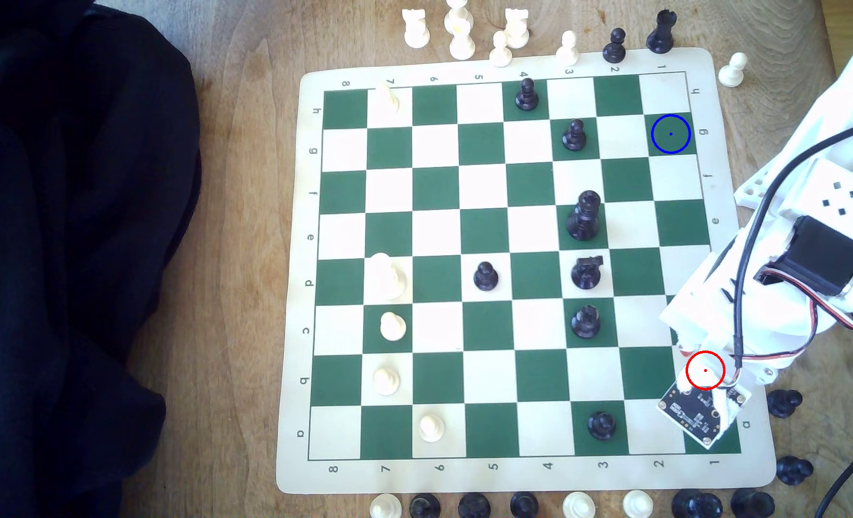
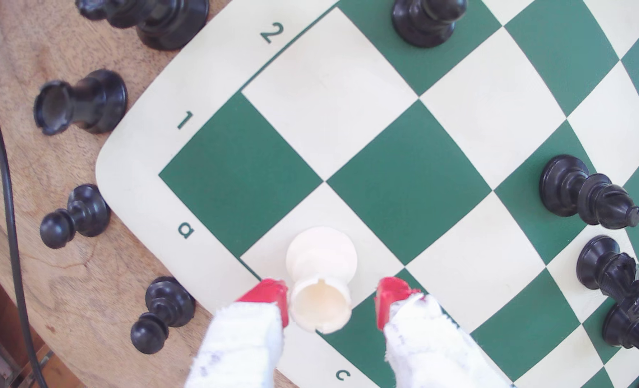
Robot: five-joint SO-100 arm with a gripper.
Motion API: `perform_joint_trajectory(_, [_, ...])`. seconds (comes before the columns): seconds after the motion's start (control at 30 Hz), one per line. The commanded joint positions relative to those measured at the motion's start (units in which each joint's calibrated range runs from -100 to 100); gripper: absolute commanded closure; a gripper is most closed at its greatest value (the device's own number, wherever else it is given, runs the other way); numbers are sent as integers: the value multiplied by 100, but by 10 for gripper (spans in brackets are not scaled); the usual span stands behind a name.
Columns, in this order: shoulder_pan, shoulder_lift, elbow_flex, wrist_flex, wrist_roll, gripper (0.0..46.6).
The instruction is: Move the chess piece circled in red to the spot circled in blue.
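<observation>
Gripper point(image 2: 332, 298) open, red-tipped fingers point(image 2: 269, 294) straddling the cream rook point(image 2: 321, 278) on white square b1; one finger looks to touch its crenellated top, the other stands apart. In the exterior view the arm hides that rook. Blue-ringed spot point(image 1: 670, 133) on green g1, bare, well apart along the same rank.

chess piece point(image 2: 321, 278) between tool point(image 2: 332, 302) fingers

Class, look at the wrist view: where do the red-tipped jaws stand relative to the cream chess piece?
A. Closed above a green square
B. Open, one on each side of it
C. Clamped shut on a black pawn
B: the gripper is open, its red tips flanking the cream chess piece, with a gap on one side.
</observation>
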Motion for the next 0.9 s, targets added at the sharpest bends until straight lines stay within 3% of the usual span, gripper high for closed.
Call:
perform_joint_trajectory(0.0, [6, 65, -38, -40, 15, 350])
perform_joint_trajectory(0.17, [-1, 159, -102, -7, 5, 371])
perform_joint_trajectory(0.47, [-9, 176, -219, -24, -63, 342])
perform_joint_trajectory(0.87, [-127, 91, -510, 17, -171, 344])
